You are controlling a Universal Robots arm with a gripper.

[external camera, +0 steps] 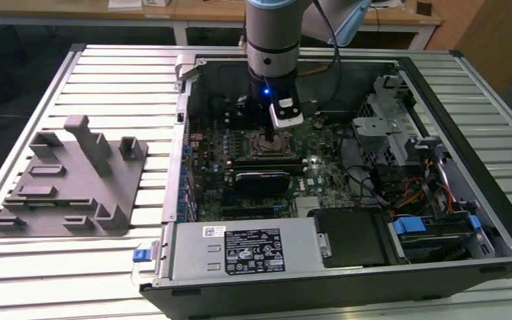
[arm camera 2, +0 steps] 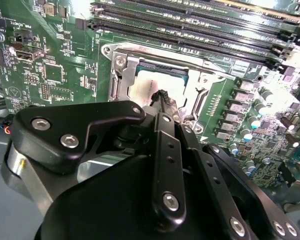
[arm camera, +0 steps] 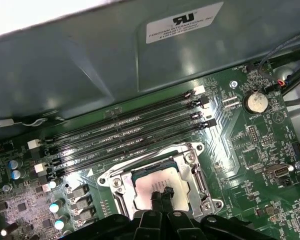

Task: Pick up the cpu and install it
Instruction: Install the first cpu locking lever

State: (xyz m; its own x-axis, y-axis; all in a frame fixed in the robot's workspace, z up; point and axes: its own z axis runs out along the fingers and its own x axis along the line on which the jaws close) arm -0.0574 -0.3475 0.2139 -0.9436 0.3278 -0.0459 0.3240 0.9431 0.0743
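The fingers [arm camera: 161, 195] are drawn together, their tips touching or just above the silvery top of the cpu [arm camera: 155, 187], which lies flat inside the socket frame [arm camera: 187, 159] on the green motherboard [arm camera: 250, 150]. In the second wrist view the fingers [arm camera 2: 162, 97] likewise meet over the cpu [arm camera 2: 150, 85]; whether they pinch anything I cannot tell. Judging by this, the chip has been carried over and seated, though the socket looks not yet latched. Beyond the socket run the memory slots [arm camera: 125, 130]. Farther off, outside the computer case [external camera: 469, 220], the grey fixture block [external camera: 69, 180] rests on the slatted counter [external camera: 105, 73].
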